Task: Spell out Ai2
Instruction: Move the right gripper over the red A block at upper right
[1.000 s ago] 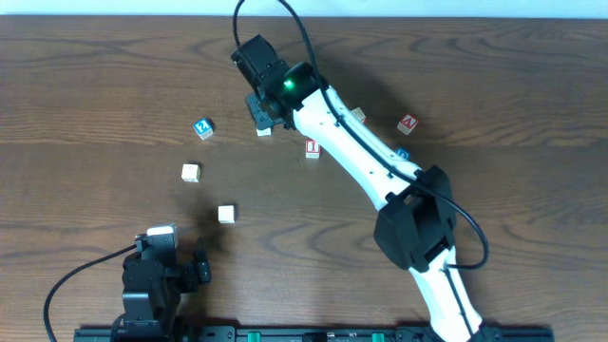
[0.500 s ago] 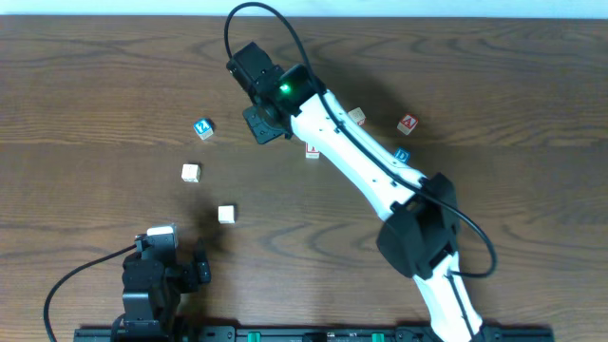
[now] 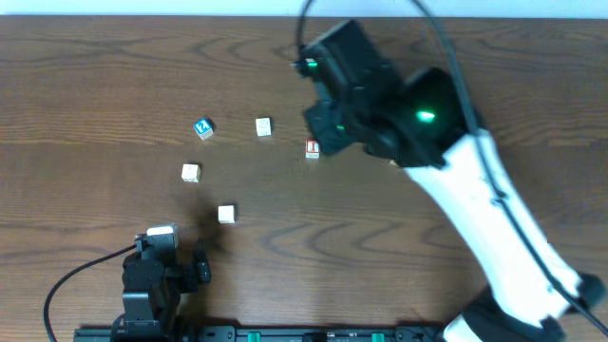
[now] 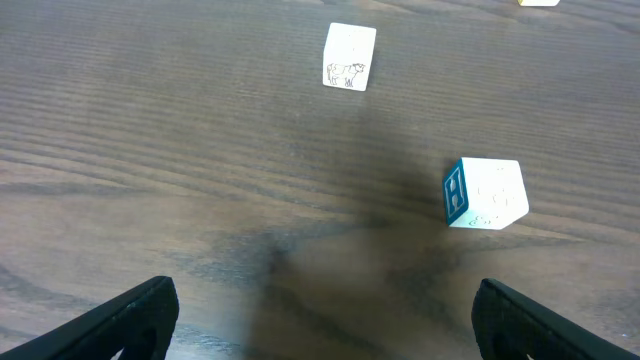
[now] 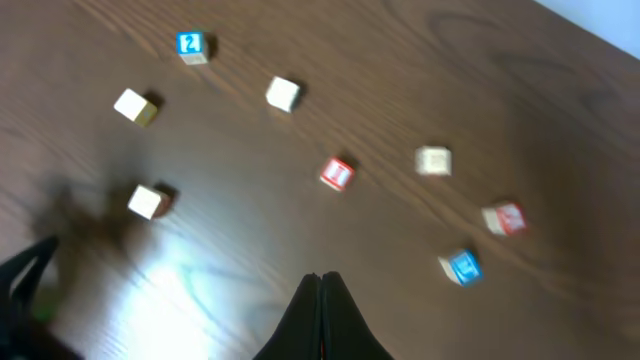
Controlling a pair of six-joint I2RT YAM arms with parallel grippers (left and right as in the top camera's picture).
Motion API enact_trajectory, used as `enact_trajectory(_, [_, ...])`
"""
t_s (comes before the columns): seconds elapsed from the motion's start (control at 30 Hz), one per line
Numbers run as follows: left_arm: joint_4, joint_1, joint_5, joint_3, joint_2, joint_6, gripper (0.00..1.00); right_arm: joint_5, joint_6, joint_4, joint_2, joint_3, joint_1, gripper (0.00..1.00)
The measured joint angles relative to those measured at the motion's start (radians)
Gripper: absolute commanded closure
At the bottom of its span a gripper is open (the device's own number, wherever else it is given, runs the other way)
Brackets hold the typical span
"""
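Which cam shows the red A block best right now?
Right wrist: the A block lies in the open beside a blue block, though blurred. Overhead does not show it; the right arm fills that area. Left wrist: not in frame.

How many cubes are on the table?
8: blue 2, red I, red A, blue D, left plain cube, lowest plain cube, top plain cube, right plain cube. None seem hidden.

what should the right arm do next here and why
Probably open the right end effector and lower it toward the red "A" cube: it hangs shut and empty above the table, and that cube lies apart from the blue "2" cube.
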Motion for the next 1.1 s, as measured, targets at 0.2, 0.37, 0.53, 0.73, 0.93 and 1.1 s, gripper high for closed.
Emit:
enact_trajectory(0.2, [0.0, 0.0, 0.0, 0.0, 0.0, 0.0, 0.05, 0.062, 0.028, -0.067, -0.134, 0.0, -0.107, 0.99])
enact_trajectory(0.37, [0.0, 0.0, 0.0, 0.0, 0.0, 0.0, 0.05, 0.087, 0.039, -0.114, -0.23, -0.002, -0.201, 0.98])
enact_trajectory(0.53, [0.0, 0.0, 0.0, 0.0, 0.0, 0.0, 0.04, 0.093, 0.043, -0.1, -0.311, -0.094, -0.226, 0.99])
enact_trajectory(0.73, [0.0, 0.0, 0.0, 0.0, 0.0, 0.0, 0.04, 0.093, 0.064, 0.032, -0.404, -0.347, -0.225, 0.99])
enact_trajectory(0.93, [0.0, 0.0, 0.0, 0.0, 0.0, 0.0, 0.05, 0.093, 0.09, 0.208, -0.463, -0.572, -0.226, 0.98])
enact_trajectory(1.1, [0.0, 0.0, 0.0, 0.0, 0.0, 0.0, 0.04, 0.092, 0.15, 0.357, -0.43, -0.697, -0.256, 0.98])
